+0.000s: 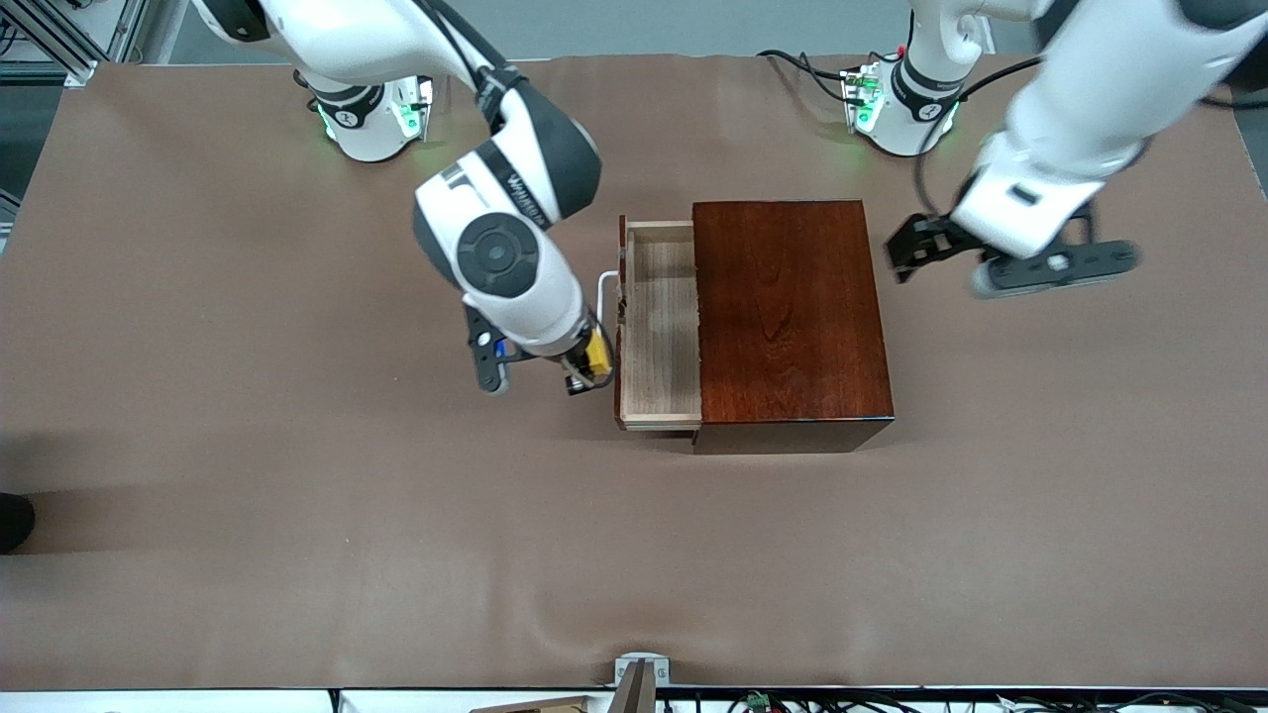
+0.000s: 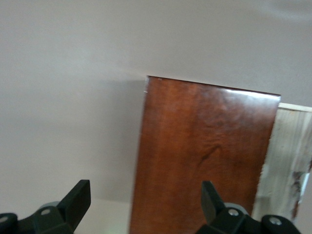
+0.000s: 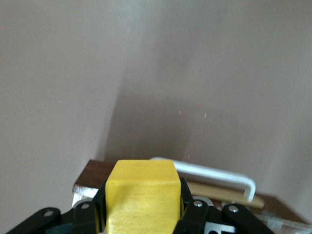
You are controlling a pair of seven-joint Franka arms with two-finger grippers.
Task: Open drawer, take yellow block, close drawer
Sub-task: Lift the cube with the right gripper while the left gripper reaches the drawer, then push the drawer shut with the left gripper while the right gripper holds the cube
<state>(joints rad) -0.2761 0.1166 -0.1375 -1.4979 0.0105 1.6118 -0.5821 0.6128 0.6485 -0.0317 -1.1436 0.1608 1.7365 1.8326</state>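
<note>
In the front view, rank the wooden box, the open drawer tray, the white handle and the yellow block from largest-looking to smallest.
1. Wooden box
2. Drawer, its pulled-out part
3. White handle and yellow block: unsure; the right gripper hides part of both.

The drawer stands pulled out of its dark reddish-brown box toward the right arm's end of the table, pale wood inside, white handle on its front. The small yellow block is clamped in the right tool, just beside that handle.
</note>
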